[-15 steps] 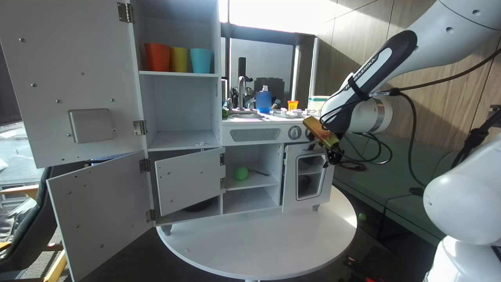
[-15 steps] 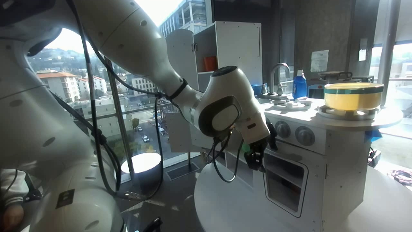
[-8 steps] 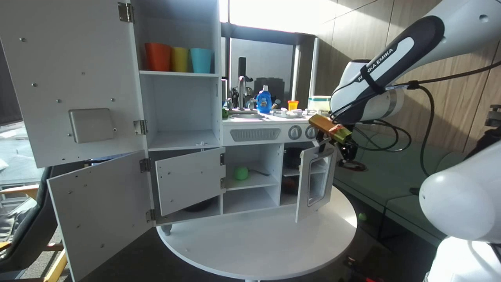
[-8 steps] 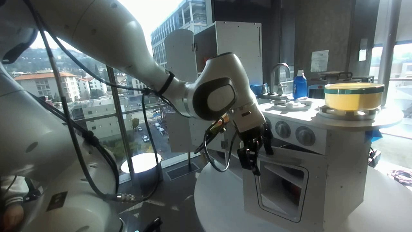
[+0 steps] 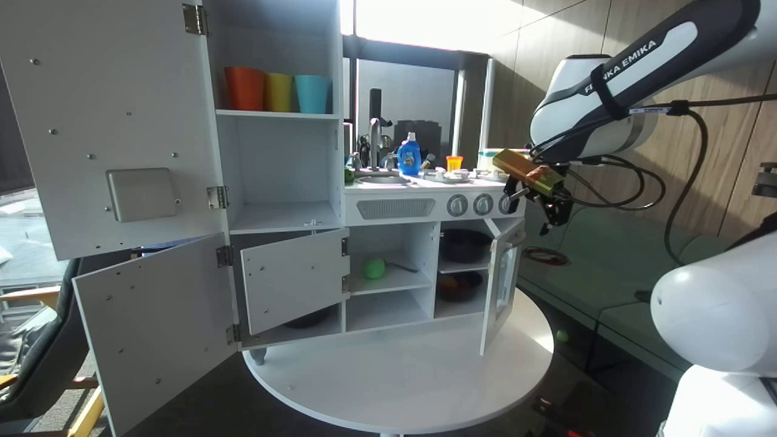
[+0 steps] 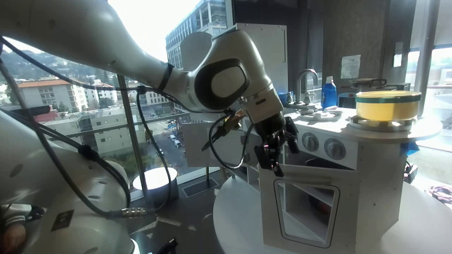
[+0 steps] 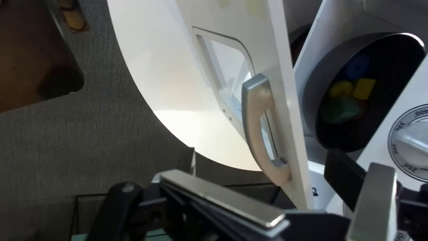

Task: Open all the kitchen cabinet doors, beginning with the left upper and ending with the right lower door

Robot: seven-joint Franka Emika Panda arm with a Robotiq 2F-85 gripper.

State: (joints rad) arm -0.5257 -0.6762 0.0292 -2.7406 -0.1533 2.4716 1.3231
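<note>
Fingers (image 7: 220, 197) spread wide and gripping nothing, the gripper (image 6: 286, 161) of a robot arm (image 6: 99, 46) hovers near the top of the right lower door (image 5: 496, 321) of a white kitchen cabinet (image 6: 378, 176). Whether a fingertip touches the door cannot be told. In the wrist view, the door's handle (image 7: 253, 130) shows right of centre, just above the space between the fingers. In an exterior view, the door stands upright at right of centre, swung partway out, its long axis vertical and its free edge pointing toward the lower part of the frame. Behind it, 2 dark pots (image 5: 465, 246) sit 1 above the other. At left, 3 other doors stand ajar: the upper left door (image 5: 109, 121), the lower left door (image 5: 158, 321) and a small middle door (image 5: 294, 279). In the upper left, 3 cups (image 5: 278, 92) line a shelf (image 5: 277, 113).
</note>
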